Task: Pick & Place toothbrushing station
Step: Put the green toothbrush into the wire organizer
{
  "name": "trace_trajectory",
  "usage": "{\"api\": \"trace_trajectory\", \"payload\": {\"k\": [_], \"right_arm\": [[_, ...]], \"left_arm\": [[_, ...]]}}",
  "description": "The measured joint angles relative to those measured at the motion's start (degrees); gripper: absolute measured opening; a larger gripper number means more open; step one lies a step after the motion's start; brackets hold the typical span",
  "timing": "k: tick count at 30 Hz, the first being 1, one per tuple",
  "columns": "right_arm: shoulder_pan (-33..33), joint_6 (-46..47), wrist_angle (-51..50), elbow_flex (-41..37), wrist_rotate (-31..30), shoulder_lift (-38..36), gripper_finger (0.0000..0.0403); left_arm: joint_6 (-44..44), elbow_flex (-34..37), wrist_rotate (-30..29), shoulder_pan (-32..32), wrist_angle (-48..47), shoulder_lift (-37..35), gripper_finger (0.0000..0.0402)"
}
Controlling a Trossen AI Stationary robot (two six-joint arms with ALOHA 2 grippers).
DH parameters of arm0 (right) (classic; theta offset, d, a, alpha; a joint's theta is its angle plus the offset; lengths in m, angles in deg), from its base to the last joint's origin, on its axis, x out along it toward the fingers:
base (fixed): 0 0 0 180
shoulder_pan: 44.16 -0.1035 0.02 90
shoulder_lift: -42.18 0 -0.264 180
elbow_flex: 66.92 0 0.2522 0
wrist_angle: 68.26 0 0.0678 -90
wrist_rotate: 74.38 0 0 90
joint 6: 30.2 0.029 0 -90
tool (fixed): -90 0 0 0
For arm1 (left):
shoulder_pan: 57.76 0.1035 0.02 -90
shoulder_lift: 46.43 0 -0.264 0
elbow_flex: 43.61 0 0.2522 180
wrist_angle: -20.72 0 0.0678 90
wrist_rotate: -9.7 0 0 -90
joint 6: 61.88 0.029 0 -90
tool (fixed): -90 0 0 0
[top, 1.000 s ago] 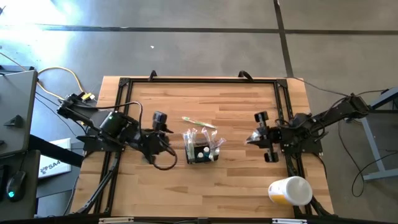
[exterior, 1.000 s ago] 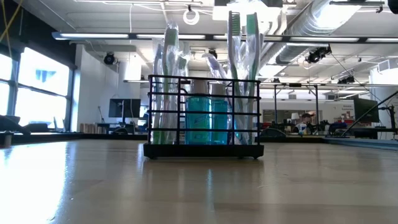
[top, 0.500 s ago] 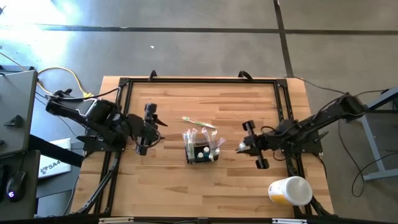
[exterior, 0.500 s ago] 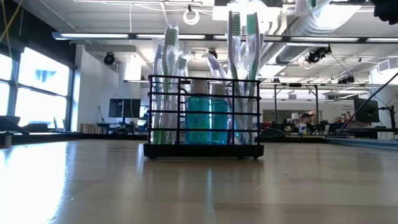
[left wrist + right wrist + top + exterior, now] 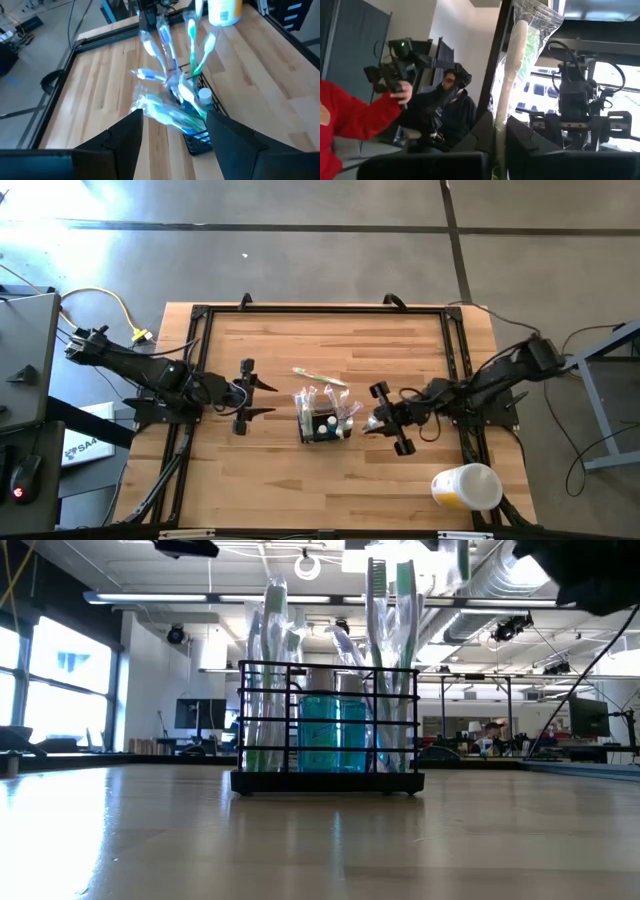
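Caddy [image 5: 325,418] sitting upright mid-table, packed with wrapped toothbrushes [image 5: 170,65] and a blue bottle [image 5: 325,735]. One wrapped toothbrush [image 5: 320,377] lying loose on the wood just behind it. Left gripper [image 5: 258,398] hovering near the caddy's left side, jaws standing apart, nothing in them. Right gripper [image 5: 370,423] hanging just beside the caddy's right side, jaws clamped on a wrapped brush [image 5: 512,65]. Cup [image 5: 467,486] standing at the near right corner.

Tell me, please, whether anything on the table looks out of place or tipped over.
One thing. A white-and-yellow cup stands upright at the table's right front corner, but one wrapped toothbrush lies loose on the wood just behind the black caddy, while the other brushes stand inside it.
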Motion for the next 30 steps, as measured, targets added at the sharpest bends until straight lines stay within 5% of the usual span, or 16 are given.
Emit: {"api": "trace_trajectory", "payload": {"k": [14,30], "right_arm": [[6.6,6.0,8.3,4.8,5.0,15.0,0.0014],[9.7,5.7,8.5,6.1,6.6,22.1,0.0013]], "left_arm": [[-3.8,3.9,1.6,0.0,5.3,1.2,0.0212],[-4.9,4.0,3.0,0.0,5.8,4.0,0.0212]]}}
